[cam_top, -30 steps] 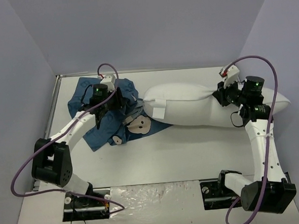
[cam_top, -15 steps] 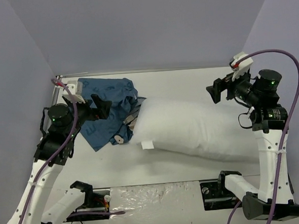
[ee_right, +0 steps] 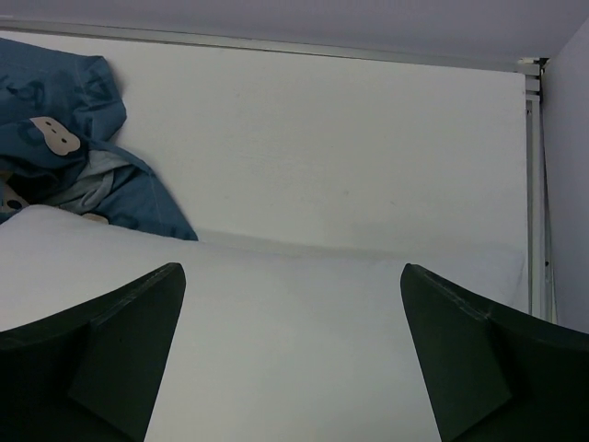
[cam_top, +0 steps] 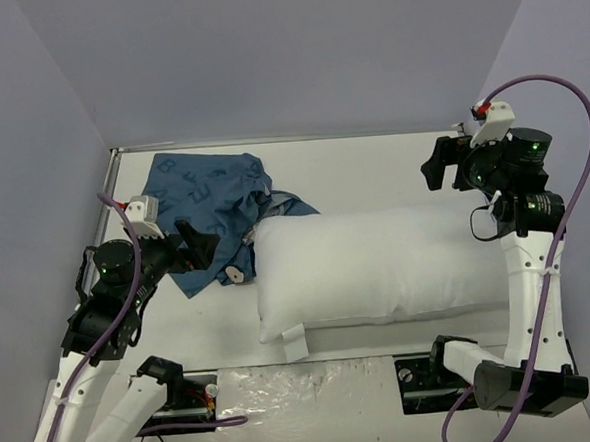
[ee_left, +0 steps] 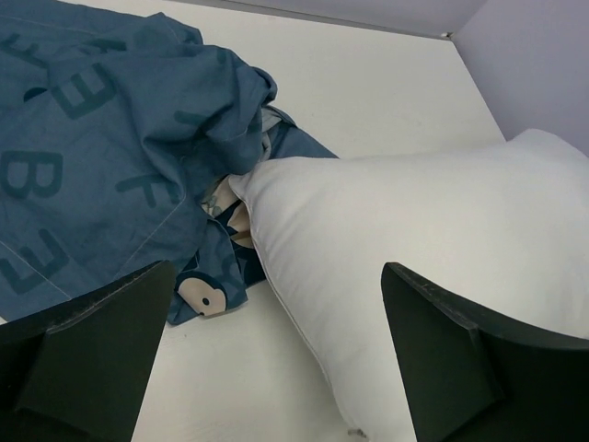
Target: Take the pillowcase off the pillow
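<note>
Though only the overhead view shows it whole, pillow [cam_top: 378, 266] lies bare on surface [cam_top: 372, 166]; pillowcase [ee_left: 92, 157] crumpled against its corner; left end effector [ee_left: 276, 368], right end effector [ee_right: 293, 368] both spread, empty.

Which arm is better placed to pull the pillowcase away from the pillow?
Left. The left pincer hangs open beside the pillowcase; the right pincer is at the other end of the pillow.

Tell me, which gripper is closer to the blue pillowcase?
Left. The left gripper hangs at the near edge of the pillowcase; the right gripper is beyond the pillow, at its other end.
</note>
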